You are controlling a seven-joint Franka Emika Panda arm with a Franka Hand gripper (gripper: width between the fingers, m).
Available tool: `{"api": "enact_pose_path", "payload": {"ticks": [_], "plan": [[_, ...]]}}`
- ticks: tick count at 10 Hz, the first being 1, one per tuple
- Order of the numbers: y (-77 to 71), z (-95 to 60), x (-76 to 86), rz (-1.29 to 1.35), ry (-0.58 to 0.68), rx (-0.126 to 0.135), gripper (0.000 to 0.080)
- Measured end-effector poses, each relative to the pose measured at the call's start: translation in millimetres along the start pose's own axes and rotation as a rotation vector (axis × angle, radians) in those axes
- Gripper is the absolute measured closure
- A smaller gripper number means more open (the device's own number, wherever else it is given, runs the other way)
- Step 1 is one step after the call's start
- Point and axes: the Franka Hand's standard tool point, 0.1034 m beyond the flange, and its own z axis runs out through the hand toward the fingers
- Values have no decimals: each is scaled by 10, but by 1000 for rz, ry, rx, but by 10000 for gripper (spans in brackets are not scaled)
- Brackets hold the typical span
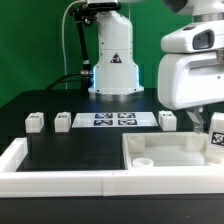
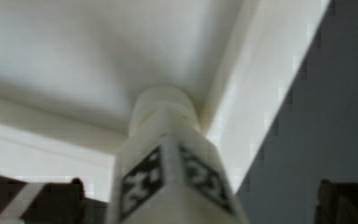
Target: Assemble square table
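Note:
The square table's white slab (image 1: pixel 170 150) lies at the exterior view's right front, one corner hole showing near its left end. A tagged white leg (image 1: pixel 215 136) stands upright at the slab's right end. My gripper (image 1: pixel 204 117) hangs just above and beside that leg. In the wrist view the leg (image 2: pixel 167 150) rises from the slab (image 2: pixel 87 60) between my dark fingers (image 2: pixel 43 200), with a gap on each side, so the gripper (image 2: pixel 190 205) is open and holds nothing. Three more leg blocks (image 1: pixel 35 121), (image 1: pixel 63 120), (image 1: pixel 167 119) rest on the black table.
The marker board (image 1: pixel 115 119) lies flat in front of the robot's base (image 1: pixel 115 75). A long white rim (image 1: pixel 60 172) borders the black surface along the front and the left.

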Motion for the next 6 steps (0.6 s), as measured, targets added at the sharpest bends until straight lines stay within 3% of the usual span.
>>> {"api": "enact_pose_path", "payload": {"ticks": [6], "plan": [[155,38,-72,-356,-7,-3,151]]}}
